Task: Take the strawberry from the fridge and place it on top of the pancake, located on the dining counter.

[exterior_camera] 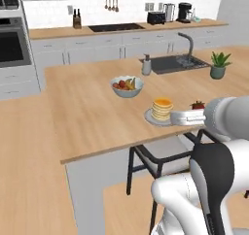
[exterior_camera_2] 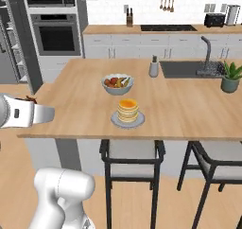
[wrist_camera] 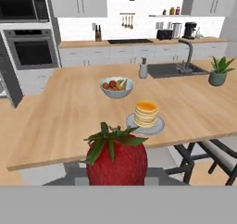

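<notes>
A dark-red strawberry (wrist_camera: 116,159) with green leaves sits large at the bottom of the hand view, with my gripper (wrist_camera: 116,174) shut on it. From the base cameras the strawberry (exterior_camera: 197,105) (exterior_camera_2: 30,99) peeks over the white hand, in the air in front of the dining counter (exterior_camera: 87,112) (exterior_camera_2: 71,105). The pancake (exterior_camera: 162,109) (exterior_camera_2: 127,110) (wrist_camera: 146,113), a tan stack with an orange top, rests on a grey plate (wrist_camera: 158,127) near the counter's front edge, ahead of the berry. At the far left stands the fridge (exterior_camera_2: 10,48) with its white shelves showing.
A grey fruit bowl (exterior_camera: 127,87) (wrist_camera: 116,87) stands behind the pancake. Farther back are a soap dispenser (wrist_camera: 143,69), the sink with dark faucet (wrist_camera: 187,52) and a potted plant (wrist_camera: 218,71). Black stools (exterior_camera_2: 132,152) tuck under the counter's front edge. A wall oven (exterior_camera_2: 56,34) is at the left.
</notes>
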